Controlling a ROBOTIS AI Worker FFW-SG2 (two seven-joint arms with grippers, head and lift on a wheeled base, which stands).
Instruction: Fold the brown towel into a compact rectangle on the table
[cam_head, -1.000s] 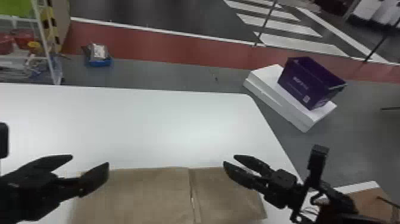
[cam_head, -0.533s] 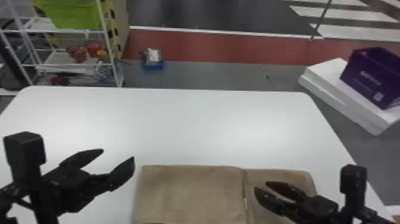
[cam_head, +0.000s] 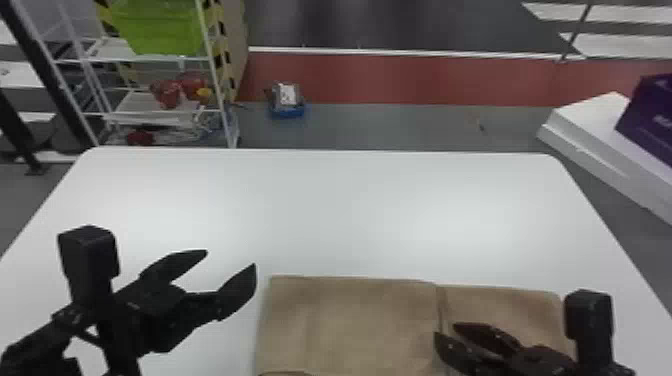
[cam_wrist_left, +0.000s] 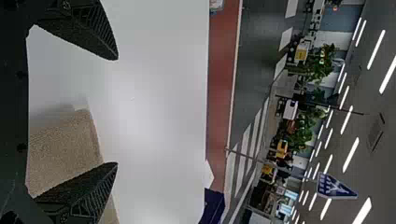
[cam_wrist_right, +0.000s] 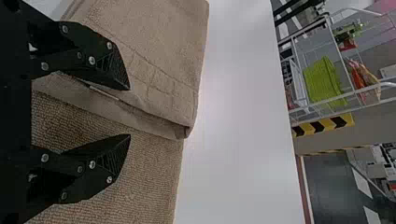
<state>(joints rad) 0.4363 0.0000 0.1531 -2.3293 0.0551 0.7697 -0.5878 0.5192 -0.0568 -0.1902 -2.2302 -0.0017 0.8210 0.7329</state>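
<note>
My left gripper (cam_head: 231, 257) stands open in the head view, left of the brown towel (cam_head: 370, 320), holding nothing. Over the towel's right part is my right gripper (cam_head: 444, 329), its fingers apart and nothing between them. The towel lies at the table's near side, a folded, thicker section on the left and a lower section on the right. In the left wrist view, the left gripper (cam_wrist_left: 116, 112) has a towel corner (cam_wrist_left: 60, 149) beyond its fingers. In the right wrist view, the right gripper (cam_wrist_right: 130, 112) spans the folded edge of the towel (cam_wrist_right: 159, 70).
The white table (cam_head: 325, 210) extends beyond the towel. Past its far edge stand a wire shelf (cam_head: 145, 115) with a green bin (cam_head: 160, 30), a small blue item (cam_head: 287, 107) on the floor, and a purple box (cam_head: 650, 120) on white foam (cam_head: 595, 130) at the right.
The head view has swung toward the left, so the table, towel and both grippers sit farther right in it. Both grippers stay open; the towel keeps its folded shape.
</note>
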